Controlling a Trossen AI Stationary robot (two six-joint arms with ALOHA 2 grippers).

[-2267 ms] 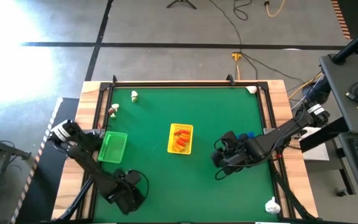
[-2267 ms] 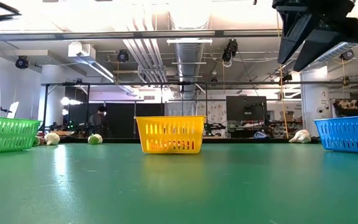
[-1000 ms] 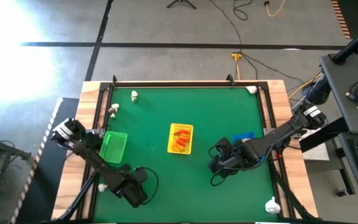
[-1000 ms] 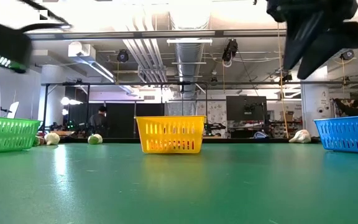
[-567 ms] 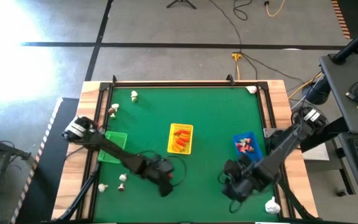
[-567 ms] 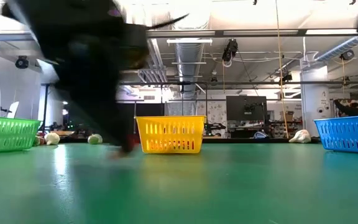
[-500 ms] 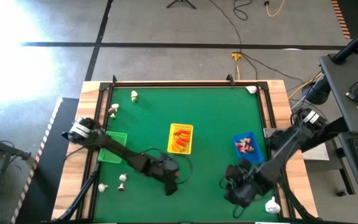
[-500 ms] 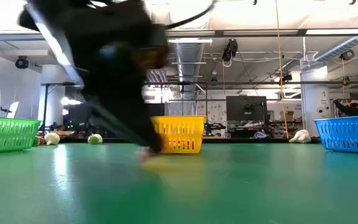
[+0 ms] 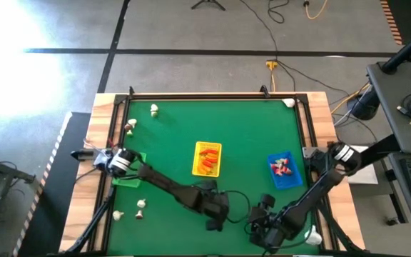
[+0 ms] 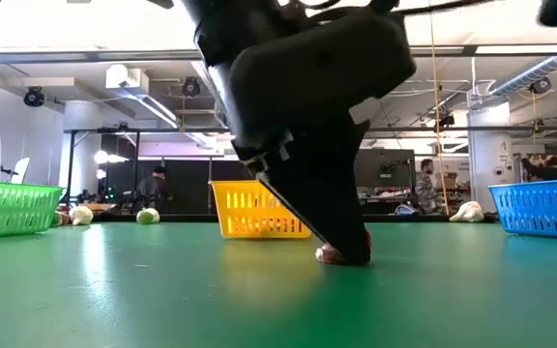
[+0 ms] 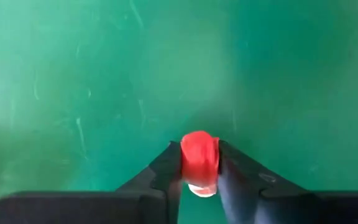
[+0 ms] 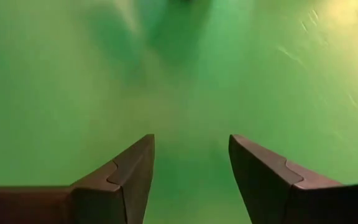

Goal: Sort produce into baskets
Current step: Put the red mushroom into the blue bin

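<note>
The yellow basket [image 9: 206,158] at the worktop's [image 9: 248,128] centre holds orange pieces; the blue basket [image 9: 282,170] holds red-and-white ones. The green basket [image 9: 128,171] is partly hidden. The left gripper [image 11: 199,165] pinches a red-and-white piece [image 11: 199,163] on the worktop. The right gripper [image 12: 191,163] hangs open nearby.

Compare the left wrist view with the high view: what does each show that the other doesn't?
Only the left wrist view shows a red-and-white piece between the fingers of the left gripper.

Only the high view shows the green basket, yellow basket and blue basket, the loose white pieces and the right gripper near the table's front edge.

Both show the green tabletop and the left gripper, low over it.
</note>
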